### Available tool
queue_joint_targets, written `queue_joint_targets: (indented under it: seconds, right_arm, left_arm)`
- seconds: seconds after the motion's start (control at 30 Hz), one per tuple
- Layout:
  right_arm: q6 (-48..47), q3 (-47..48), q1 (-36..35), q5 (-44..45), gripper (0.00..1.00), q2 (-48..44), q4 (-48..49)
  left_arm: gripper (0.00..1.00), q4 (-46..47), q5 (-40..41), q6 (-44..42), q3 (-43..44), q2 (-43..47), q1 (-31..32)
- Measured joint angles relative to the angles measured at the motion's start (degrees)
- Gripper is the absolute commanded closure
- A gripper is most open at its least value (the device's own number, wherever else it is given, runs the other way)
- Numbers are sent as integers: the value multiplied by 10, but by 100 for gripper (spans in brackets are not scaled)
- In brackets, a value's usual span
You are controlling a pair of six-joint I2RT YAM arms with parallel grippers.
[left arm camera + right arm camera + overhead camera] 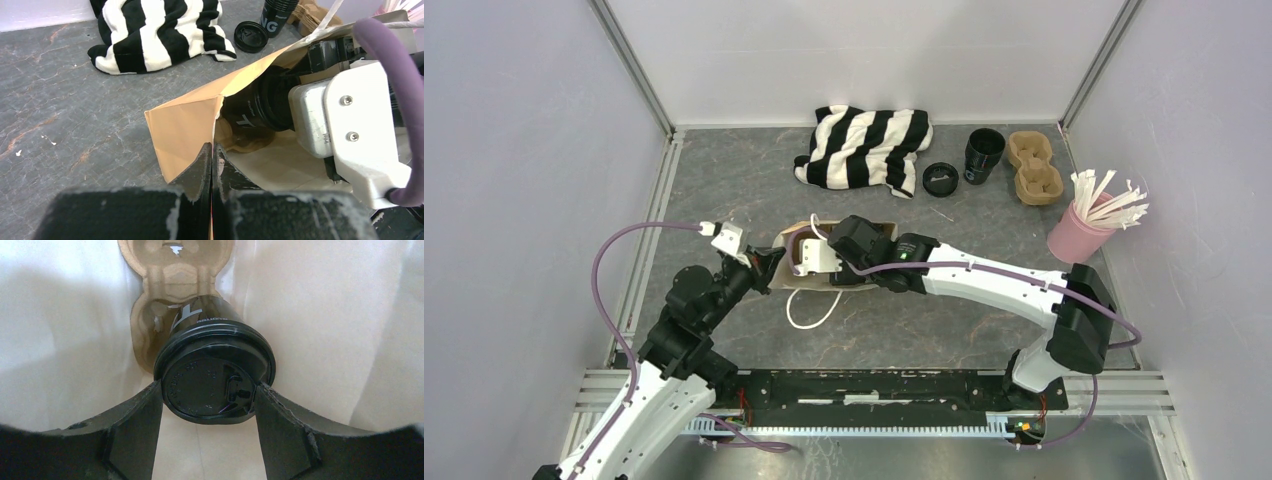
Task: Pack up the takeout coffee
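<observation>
Gripping the takeout coffee (215, 375) by its lid between the right gripper (209, 392) fingers, inside the brown paper bag (185, 125) standing near the middle of the tabletop (724, 180), over a cardboard carrier (172, 275) — pinching the bag's rim with the left gripper (212, 157), fingers pressed together on the paper

In the left wrist view the coffee cup (255, 107) shows us a stretch of its side and part of a white letter, its lid partly hidden behind the right arm's white wrist block (360, 115), and from above we cannot make it out inside the paper bag (185, 125). In the right wrist view the lid (212, 387) hides the cup's base and much of the cardboard carrier (170, 277) behind it, whose far end the top edge cuts off, and the lid's raised lettering is too small for us to read.
</observation>
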State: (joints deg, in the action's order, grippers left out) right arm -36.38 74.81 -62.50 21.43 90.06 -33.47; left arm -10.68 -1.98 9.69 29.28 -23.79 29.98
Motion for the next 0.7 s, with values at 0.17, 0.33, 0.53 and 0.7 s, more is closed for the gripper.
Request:
queue_joint_targets:
  seconds: [0.17, 0.33, 0.53, 0.7]
  right_arm:
    - [-8, 0, 0, 3, 31, 8, 1]
    - [-11, -1, 0, 8, 31, 8, 6]
    - [-26, -31, 3, 10, 31, 7, 32]
    - [-40, -42, 5, 12, 31, 4, 37]
  left_arm:
    - [98, 13, 0, 0, -27, 25, 0]
    - [98, 23, -6, 0, -35, 31, 0]
    - [98, 27, -20, 6, -38, 31, 0]
    - [98, 27, -27, 27, -38, 33, 0]
